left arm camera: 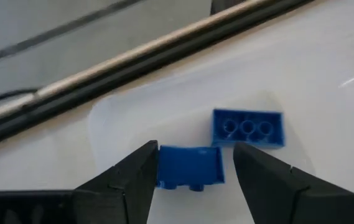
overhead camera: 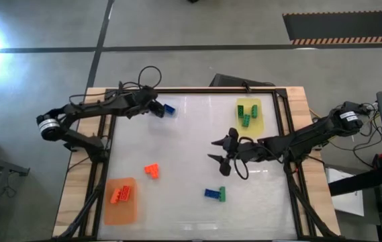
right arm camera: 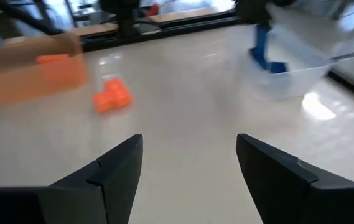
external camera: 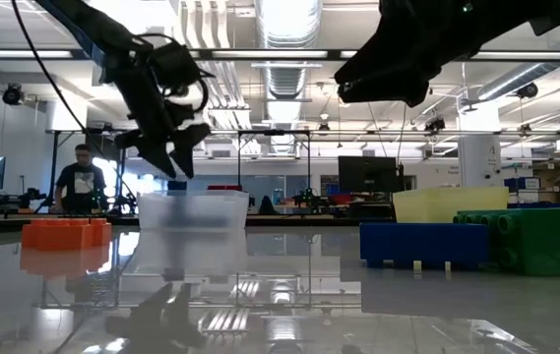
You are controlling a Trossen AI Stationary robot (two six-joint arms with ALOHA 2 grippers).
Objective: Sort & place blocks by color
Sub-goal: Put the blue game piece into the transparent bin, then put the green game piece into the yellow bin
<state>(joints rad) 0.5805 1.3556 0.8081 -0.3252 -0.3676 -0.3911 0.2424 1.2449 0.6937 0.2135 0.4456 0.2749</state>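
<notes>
My left gripper (overhead camera: 156,107) is open at the far left of the table, above a clear tray (external camera: 193,208). In its wrist view its fingers stand on either side of a blue block (left arm camera: 189,167); a gap shows beside one finger. A second blue block (left arm camera: 248,127) lies just beyond on the tray. My right gripper (overhead camera: 216,151) is open and empty above the table's middle. Green blocks (overhead camera: 247,114) lie in a yellow bin (overhead camera: 258,124) at the far right. Orange blocks (overhead camera: 121,194) lie in an orange bin (overhead camera: 120,212) at the near left.
Loose orange blocks (overhead camera: 152,171) lie left of the middle and also show in the right wrist view (right arm camera: 111,94). A blue block (overhead camera: 211,193) and a green block (overhead camera: 222,194) lie side by side near the front. A dark frame (overhead camera: 284,121) rims the table. A person (external camera: 81,182) stands far behind.
</notes>
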